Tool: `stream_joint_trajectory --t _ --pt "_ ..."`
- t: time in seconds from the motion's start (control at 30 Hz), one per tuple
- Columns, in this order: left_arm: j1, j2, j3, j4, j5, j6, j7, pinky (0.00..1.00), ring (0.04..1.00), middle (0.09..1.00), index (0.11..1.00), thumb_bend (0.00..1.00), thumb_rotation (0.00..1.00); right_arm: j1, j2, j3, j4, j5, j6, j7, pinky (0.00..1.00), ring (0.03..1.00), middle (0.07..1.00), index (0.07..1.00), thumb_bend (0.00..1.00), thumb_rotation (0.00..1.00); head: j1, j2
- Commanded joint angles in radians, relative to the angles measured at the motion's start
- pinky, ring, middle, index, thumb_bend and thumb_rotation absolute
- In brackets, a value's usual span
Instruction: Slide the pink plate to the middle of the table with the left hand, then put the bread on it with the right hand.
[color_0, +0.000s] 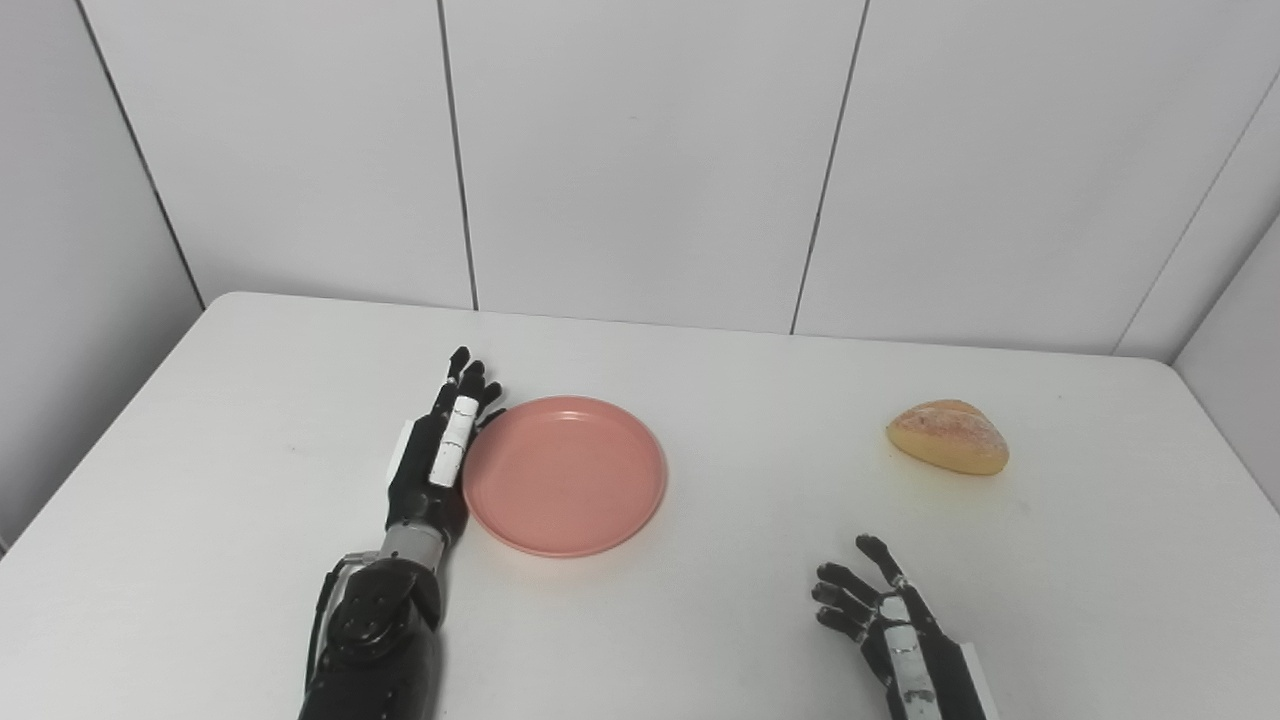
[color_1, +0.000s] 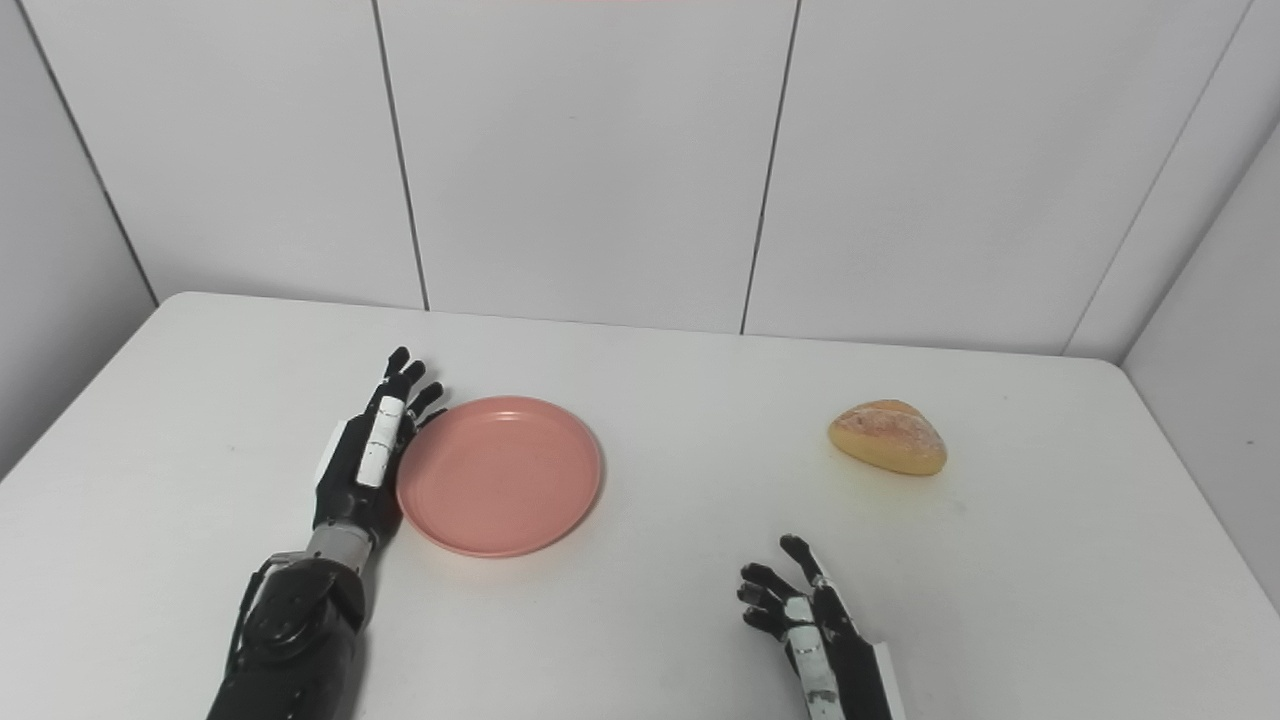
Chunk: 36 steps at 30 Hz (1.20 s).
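The pink plate (color_0: 565, 473) lies flat on the white table (color_0: 700, 620), a little left of its middle, and holds nothing. My left hand (color_0: 443, 450) is open with its fingers straight, on edge against the plate's left rim. The bread (color_0: 948, 437), a golden-brown roll, lies on the table at the right. My right hand (color_0: 880, 610) is open and empty near the front edge, well short of the bread and to its left. The same scene shows in the right eye view: plate (color_1: 500, 475), bread (color_1: 888, 437), left hand (color_1: 372, 450), right hand (color_1: 800, 610).
White wall panels (color_0: 640, 160) rise right behind the table's far edge. The table's right edge runs well clear of the bread.
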Motion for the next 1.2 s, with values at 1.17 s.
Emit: stream_joint_trajectory --t 1.17 --pt "-0.002 -0.066 -0.023 -0.068 -0.029 0.075 -0.017 0.89 0.952 1.000 1.000 1.00 0.80 -0.045 0.063 0.060 0.016 -0.104 -0.011 -0.027 0.72 0.747 0.762 0.899 0.78 0.85 -0.150 0.014"
